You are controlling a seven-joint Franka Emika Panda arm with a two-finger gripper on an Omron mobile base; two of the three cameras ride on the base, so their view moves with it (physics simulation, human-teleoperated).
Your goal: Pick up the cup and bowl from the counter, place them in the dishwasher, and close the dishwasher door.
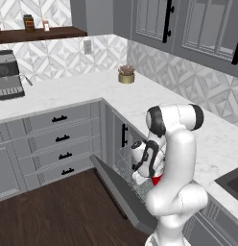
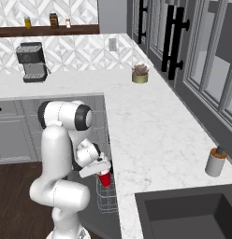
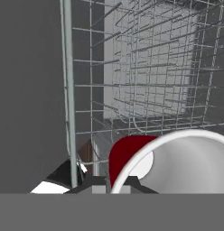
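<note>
Counter [image 2: 150, 135] above; end effector [image 2: 102, 170] clamps cup [image 2: 105, 179] over wire rack [image 3: 150, 81] (dishwasher door [image 1: 122, 196] down).

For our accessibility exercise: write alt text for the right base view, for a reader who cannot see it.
A white robot arm's hand holds a red cup over the dishwasher's wire rack, beside a white marble counter. A sink, soap dispenser, potted plant and coffee machine sit along the counter.

Cup [image 3: 177, 158]: smooth red plastic, white satin inside. Dishwasher rack [image 3: 145, 72]: thin grey metal wire. Dishwasher door [image 1: 123, 194]: flat matt grey panel. Counter [image 2: 155, 135]: polished white marble-look stone, faintly veined. Floor [image 1: 53, 216]: dark wood planks. Arm shell [image 1: 181, 158]: glossy white plastic.
</note>
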